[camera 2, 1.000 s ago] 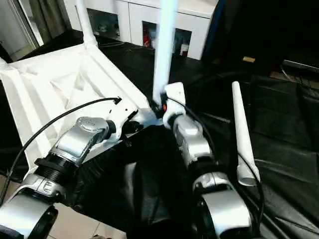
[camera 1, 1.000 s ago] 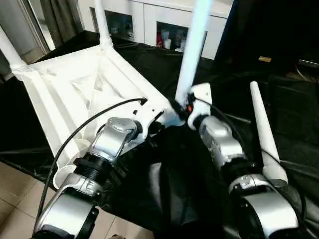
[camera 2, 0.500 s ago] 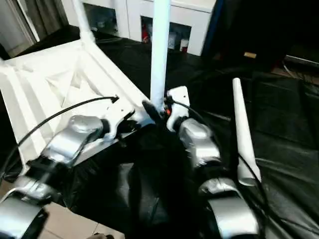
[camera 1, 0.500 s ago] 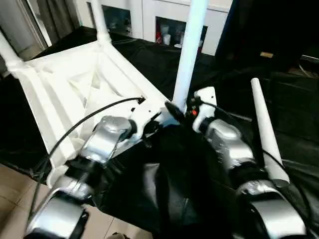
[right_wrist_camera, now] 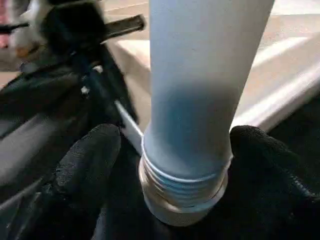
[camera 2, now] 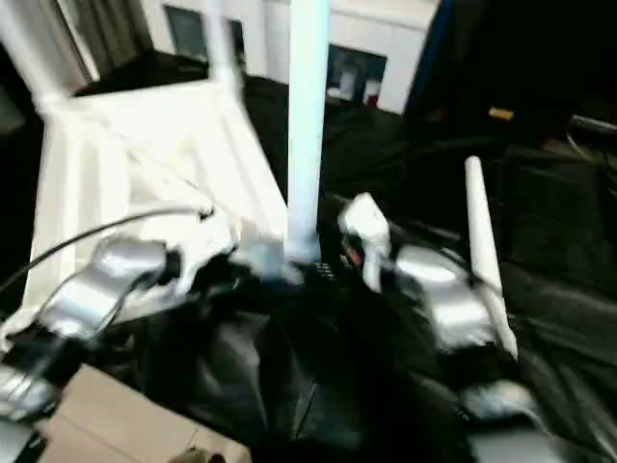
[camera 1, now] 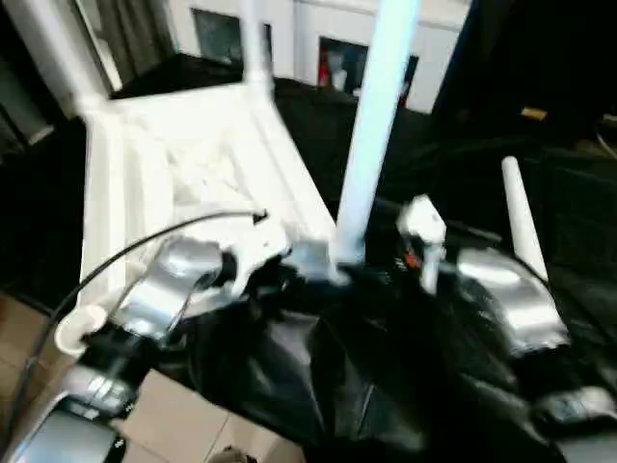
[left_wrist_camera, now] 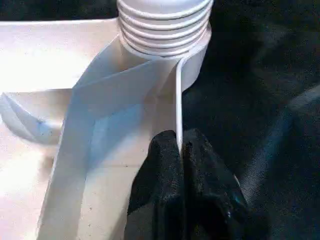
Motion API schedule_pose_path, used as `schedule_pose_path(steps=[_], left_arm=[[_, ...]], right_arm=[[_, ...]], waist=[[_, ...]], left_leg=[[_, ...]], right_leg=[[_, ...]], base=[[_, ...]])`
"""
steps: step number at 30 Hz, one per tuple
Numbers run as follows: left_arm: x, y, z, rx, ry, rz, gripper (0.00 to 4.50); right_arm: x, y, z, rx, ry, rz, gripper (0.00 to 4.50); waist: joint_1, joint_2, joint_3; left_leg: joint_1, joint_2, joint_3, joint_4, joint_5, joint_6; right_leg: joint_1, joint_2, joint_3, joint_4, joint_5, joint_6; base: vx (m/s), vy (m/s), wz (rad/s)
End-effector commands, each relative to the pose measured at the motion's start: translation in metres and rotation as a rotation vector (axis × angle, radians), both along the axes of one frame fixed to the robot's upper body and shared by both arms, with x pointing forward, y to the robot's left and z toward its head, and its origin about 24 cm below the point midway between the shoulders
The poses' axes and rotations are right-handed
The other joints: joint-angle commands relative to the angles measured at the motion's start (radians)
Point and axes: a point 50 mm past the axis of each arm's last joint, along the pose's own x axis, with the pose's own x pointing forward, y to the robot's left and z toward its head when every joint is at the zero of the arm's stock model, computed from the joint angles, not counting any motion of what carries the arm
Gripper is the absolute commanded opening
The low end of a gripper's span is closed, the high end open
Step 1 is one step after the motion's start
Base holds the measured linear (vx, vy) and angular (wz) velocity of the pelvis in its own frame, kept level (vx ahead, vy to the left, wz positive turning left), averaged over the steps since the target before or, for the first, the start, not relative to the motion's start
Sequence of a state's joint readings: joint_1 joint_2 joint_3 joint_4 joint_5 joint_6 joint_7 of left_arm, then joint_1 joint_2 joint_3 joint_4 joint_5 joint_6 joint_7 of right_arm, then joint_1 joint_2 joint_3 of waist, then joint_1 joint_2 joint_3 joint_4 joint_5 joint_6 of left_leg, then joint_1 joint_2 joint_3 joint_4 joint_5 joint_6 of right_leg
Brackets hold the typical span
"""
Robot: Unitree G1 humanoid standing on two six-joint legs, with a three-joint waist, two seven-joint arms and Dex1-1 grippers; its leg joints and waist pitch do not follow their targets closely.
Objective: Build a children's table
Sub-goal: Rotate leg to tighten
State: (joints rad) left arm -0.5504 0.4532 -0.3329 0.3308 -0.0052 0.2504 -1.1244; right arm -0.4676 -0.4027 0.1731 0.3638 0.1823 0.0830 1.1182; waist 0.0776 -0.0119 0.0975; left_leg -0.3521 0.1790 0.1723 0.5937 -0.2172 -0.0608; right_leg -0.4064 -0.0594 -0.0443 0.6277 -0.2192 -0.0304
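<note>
Upright leg (camera 1: 371, 145) threaded in tabletop (camera 1: 183, 164) socket, left fingers (left_wrist_camera: 165, 165) pinching rim, right fingers (right_wrist_camera: 87, 160) released.

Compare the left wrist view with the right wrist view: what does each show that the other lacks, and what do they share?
Left wrist view alone: a close view of the left claw pinching a thin wall of the tabletop, its black fingers pressed together on either side of the rim.

Right wrist view alone: the right claw with its fingers spread on either side of the upright leg, whose smooth tube rises above the threads.

Shared: the leg's threaded end at the corner socket, with several threads still exposed, and the black cloth underneath.
</note>
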Motion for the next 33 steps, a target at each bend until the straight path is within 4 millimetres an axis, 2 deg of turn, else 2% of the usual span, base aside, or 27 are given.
schedule_pose_path(steps=[1, 5, 6, 8, 17, 22, 23, 24, 26, 29, 30, 31, 32, 33], left_arm=[[-0.007, -0.015, 0.009, -0.036, -0.032, -0.128, 0.0], [-0.01, -0.011, 0.008, -0.023, -0.028, -0.153, 0.0], [-0.01, -0.01, 0.008, -0.02, -0.028, -0.155, 0.0], [-0.01, -0.008, 0.008, -0.018, -0.027, -0.156, 0.0], [-0.009, -0.006, 0.007, -0.014, -0.027, -0.146, 0.0], [-0.005, -0.008, 0.004, -0.038, -0.027, -0.091, 0.0], [0.001, -0.01, 0.002, -0.048, -0.04, -0.016, 0.0], [0.004, -0.01, 0.002, -0.049, -0.043, 0.013, 0.0], [0.012, -0.013, 0.001, -0.061, -0.056, 0.091, 0.0], [0.027, -0.022, 0.001, -0.08, -0.088, 0.226, 0.0], [0.031, -0.026, 0.001, -0.081, -0.097, 0.26, 0.0], [0.032, -0.026, 0.001, -0.081, -0.099, 0.265, 0.0], [0.037, -0.033, 0.001, -0.088, -0.112, 0.317, 0.0], [0.042, -0.04, 0.002, -0.098, -0.122, 0.358, 0.0]], right_arm=[[-0.01, 0.008, -0.012, -0.047, 0.057, 0.076, 3.9], [-0.013, 0.01, -0.012, -0.045, 0.07, 0.082, 3.9], [-0.013, 0.012, -0.012, -0.039, 0.076, 0.084, 3.9], [-0.014, 0.013, -0.013, -0.033, 0.083, 0.089, 3.76], [-0.017, 0.016, -0.017, -0.025, 0.108, 0.089, 2.92], [-0.016, 0.017, -0.026, 0.022, 0.129, -0.008, 2.76], [-0.011, 0.017, -0.033, 0.032, 0.133, -0.12, 2.76], [-0.009, 0.018, -0.035, 0.034, 0.134, -0.156, 2.76], [-0.004, 0.018, -0.042, 0.041, 0.138, -0.27, 2.75], [0.007, 0.024, -0.053, 0.08, 0.171, -0.497, 2.74], [0.01, 0.027, -0.056, 0.083, 0.178, -0.551, 2.74], [0.01, 0.027, -0.057, 0.083, 0.18, -0.56, 2.74], [0.015, 0.033, -0.06, 0.072, 0.182, -0.638, 2.74], [0.019, 0.042, -0.062, 0.067, 0.178, -0.686, 2.74]], waist=[[0.003, 0.016, -0.086], [0.01, 0.018, -0.09], [0.012, 0.017, -0.092], [0.015, 0.018, -0.096], [0.019, 0.017, -0.103], [0.019, 0.017, -0.104], [0.018, 0.015, -0.103], [0.013, 0.018, -0.098], [0.009, 0.018, -0.091], [0.005, 0.015, -0.09], [0.002, 0.017, -0.088], [0.002, 0.016, -0.09], [0.001, 0.019, -0.089], [0.001, 0.02, -0.088]], left_leg=[[0.003, 0.056, -0.012, -0.057, -0.017, 0.11], [0.004, 0.053, -0.012, -0.056, -0.02, 0.084], [0.006, 0.053, -0.011, -0.054, -0.008, 0.085], [0.002, 0.051, -0.012, -0.05, 0.02, 0.094], [-0.002, 0.047, -0.013, -0.044, 0.047, 0.106], [-0.004, 0.047, -0.013, -0.042, 0.053, 0.11], [-0.004, 0.046, -0.013, -0.044, 0.037, 0.103], [-0.003, 0.047, -0.013, -0.047, 0.006, 0.087], [0.002, 0.045, -0.013, -0.055, -0.084, 0.033], [0.002, 0.042, -0.016, -0.058, -0.098, 0.0], [0.004, 0.038, -0.013, -0.058, -0.109, -0.005], [0.004, 0.038, -0.016, -0.059, -0.114, -0.01], [0.002, 0.038, -0.015, -0.06, -0.109, -0.01], [0.004, 0.037, -0.012, -0.059, -0.118, -0.012]], right_leg=[[0.07, -0.086, 0.052, -0.051, 0.124, -0.335], [0.071, -0.084, 0.052, -0.049, 0.124, -0.325], [0.069, -0.082, 0.052, -0.046, 0.149, -0.325], [0.071, -0.081, 0.05, -0.039, 0.197, -0.326], [0.075, -0.08, 0.048, -0.034, 0.222, -0.323], [0.074, -0.081, 0.047, -0.034, 0.221, -0.321], [0.075, -0.081, 0.047, -0.037, 0.196, -0.315], [0.07, -0.081, 0.046, -0.045, 0.138, -0.311], [0.071, -0.084, 0.048, -0.066, -0.054, -0.274], [0.073, -0.084, 0.05, -0.075, -0.153, -0.234], [0.066, -0.083, 0.052, -0.081, -0.188, -0.219], [0.067, -0.084, 0.05, -0.083, -0.219, -0.206], [0.065, -0.082, 0.051, -0.084, -0.22, -0.198], [0.06, -0.081, 0.052, -0.089, -0.231, -0.194]], base=[[0.0, 0.0, 0.0], [0.0, 0.0, 0.0], [0.0, 0.0, 0.0], [0.0, 0.0, 0.0], [0.0, 0.0, 0.0], [0.0, 0.0, 0.0], [0.0, 0.0, 0.0], [0.0, 0.0, 0.0], [-0.057, -0.003, -0.02], [-0.052, -0.005, -0.02], [-0.05, -0.009, 0.0], [0.0, 0.0, 0.0], [0.0, 0.0, 0.0], [0.0, 0.0, 0.0]])
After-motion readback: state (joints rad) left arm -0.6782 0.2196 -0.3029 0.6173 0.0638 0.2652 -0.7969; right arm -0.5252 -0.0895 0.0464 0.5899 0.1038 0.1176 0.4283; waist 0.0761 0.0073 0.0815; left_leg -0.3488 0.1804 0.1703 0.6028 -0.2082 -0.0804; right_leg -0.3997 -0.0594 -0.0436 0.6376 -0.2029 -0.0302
